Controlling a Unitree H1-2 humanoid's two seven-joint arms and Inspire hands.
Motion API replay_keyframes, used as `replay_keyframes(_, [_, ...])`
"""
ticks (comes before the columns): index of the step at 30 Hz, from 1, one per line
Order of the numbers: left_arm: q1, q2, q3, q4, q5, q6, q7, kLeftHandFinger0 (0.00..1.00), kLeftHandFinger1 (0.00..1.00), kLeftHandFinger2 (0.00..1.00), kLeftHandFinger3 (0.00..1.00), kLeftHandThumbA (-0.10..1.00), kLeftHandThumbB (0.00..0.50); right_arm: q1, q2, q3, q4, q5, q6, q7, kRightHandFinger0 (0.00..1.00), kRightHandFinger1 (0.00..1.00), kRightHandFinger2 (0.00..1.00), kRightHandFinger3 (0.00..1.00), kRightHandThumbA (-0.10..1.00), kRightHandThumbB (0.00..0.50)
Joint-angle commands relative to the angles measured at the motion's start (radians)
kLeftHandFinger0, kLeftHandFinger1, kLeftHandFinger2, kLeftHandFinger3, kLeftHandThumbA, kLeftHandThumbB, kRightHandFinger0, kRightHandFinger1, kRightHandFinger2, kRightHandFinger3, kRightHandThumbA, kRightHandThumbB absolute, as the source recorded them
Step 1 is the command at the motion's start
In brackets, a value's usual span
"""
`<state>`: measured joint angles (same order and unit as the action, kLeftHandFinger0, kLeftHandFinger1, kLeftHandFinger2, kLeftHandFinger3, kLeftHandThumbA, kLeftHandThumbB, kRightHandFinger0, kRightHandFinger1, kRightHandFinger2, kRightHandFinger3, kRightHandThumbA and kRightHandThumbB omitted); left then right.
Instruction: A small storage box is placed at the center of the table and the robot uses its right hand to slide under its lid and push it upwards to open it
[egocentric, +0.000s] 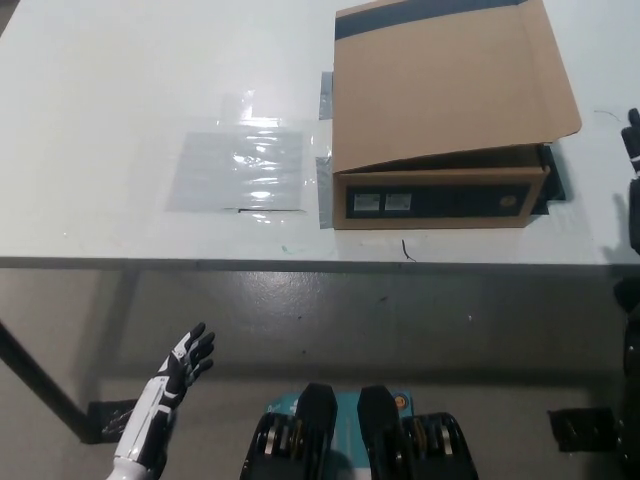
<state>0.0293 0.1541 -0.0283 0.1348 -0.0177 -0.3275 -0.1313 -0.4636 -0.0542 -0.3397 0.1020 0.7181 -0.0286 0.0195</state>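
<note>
Item: brown cardboard storage box (440, 150) with a dark printed front panel. Position: on the white surface (120, 100), toward its near edge and in the right half of the view, not at the middle. Grey tape tabs (324, 190) showed at the box's left side, apparently fixing it down.

Lid: broad brown cardboard flap (450, 80), hinged at the far side. It lay over the box with its front edge lifted clear of the front panel, higher at the right corner than the left, leaving a shadowed wedge-shaped gap.

Adjacent: clear plastic sheet (240, 170), flat on the surface just left of the box.

Black right hand (633, 180): only a sliver visible at the right edge, level with the box and apart from it. Whether its fingers were spread or closed could not be told.

White left hand (188, 358): idle, low at the lower left, below the surface edge, fingers apart and holding nothing.

Step, as judged: the approach; no contact with the lid yet.

Next move, as judged: bring the right hand in toward the raised right front corner, fingers flattened to enter the gap beneath the flap, then press upward. The flap looked thin and likely to bend, so the push would suit the front edge rather than the side.
</note>
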Motion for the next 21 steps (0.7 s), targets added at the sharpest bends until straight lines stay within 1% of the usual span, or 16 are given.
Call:
replay_keyframes(1, [-0.012, 0.007, -0.006, -0.023, -0.004, -0.023, -0.015, 1.0, 1.0, 1.0, 1.0, 1.0, 0.268, -0.072, 0.014, -0.018, 0.033, 0.064, 0.025, 0.012, 1.0, 1.0, 1.0, 1.0, 1.0, 0.256])
replay_keyframes(3, [-0.012, 0.009, -0.008, -0.021, 0.007, -0.025, -0.011, 1.0, 1.0, 1.0, 1.0, 1.0, 0.265, -0.08, 0.016, -0.016, 0.05, 0.048, 0.018, 0.012, 1.0, 1.0, 1.0, 1.0, 1.0, 0.26])
replay_keyframes(5, [-0.011, 0.009, -0.011, -0.022, 0.016, -0.021, -0.008, 1.0, 1.0, 1.0, 1.0, 1.0, 0.286, -0.088, 0.021, -0.019, 0.071, 0.046, 0.012, 0.013, 1.0, 1.0, 1.0, 1.0, 1.0, 0.242])
replay_keyframes(6, [-0.011, 0.01, -0.014, -0.02, 0.016, -0.021, -0.011, 1.0, 1.0, 1.0, 1.0, 1.0, 0.285, -0.086, 0.022, -0.018, 0.073, 0.043, 0.012, 0.015, 1.0, 1.0, 1.0, 1.0, 1.0, 0.249])
replay_keyframes(7, [-0.012, 0.01, -0.014, -0.016, 0.018, -0.018, -0.009, 1.0, 1.0, 1.0, 1.0, 1.0, 0.294, -0.091, 0.026, -0.017, 0.083, 0.044, 0.019, 0.014, 1.0, 1.0, 1.0, 1.0, 1.0, 0.244])
replay_keyframes(8, [-0.014, 0.01, -0.015, -0.015, 0.019, -0.018, -0.009, 1.0, 1.0, 1.0, 1.0, 1.0, 0.291, -0.092, 0.027, -0.018, 0.083, 0.045, 0.021, 0.011, 1.0, 1.0, 1.0, 1.0, 1.0, 0.248])
replay_keyframes(12, [-0.013, 0.01, -0.017, -0.018, 0.013, -0.013, -0.01, 1.0, 1.0, 1.0, 1.0, 1.0, 0.303, -0.103, 0.045, -0.011, 0.098, 0.044, 0.021, 0.018, 1.0, 1.0, 1.0, 1.0, 1.0, 0.221])
replay_keyframes(15, [-0.011, 0.01, -0.019, -0.015, 0.011, -0.021, -0.012, 1.0, 1.0, 1.0, 1.0, 1.0, 0.291, -0.101, 0.051, 0.001, 0.101, 0.028, 0.02, 0.025, 1.0, 1.0, 1.0, 1.0, 1.0, 0.218])
replay_keyframes(17, [-0.013, 0.011, -0.019, -0.018, 0.011, -0.017, -0.013, 1.0, 1.0, 1.0, 1.0, 1.0, 0.284, -0.103, 0.057, 0.011, 0.108, 0.019, 0.015, 0.034, 1.0, 1.0, 1.0, 1.0, 1.0, 0.227])
replay_keyframes(21, [-0.017, 0.013, -0.02, -0.016, 0.017, -0.019, -0.013, 1.0, 1.0, 1.0, 1.0, 1.0, 0.289, -0.104, 0.07, 0.018, 0.102, 0.016, 0.024, 0.023, 1.0, 1.0, 1.0, 1.0, 1.0, 0.231])
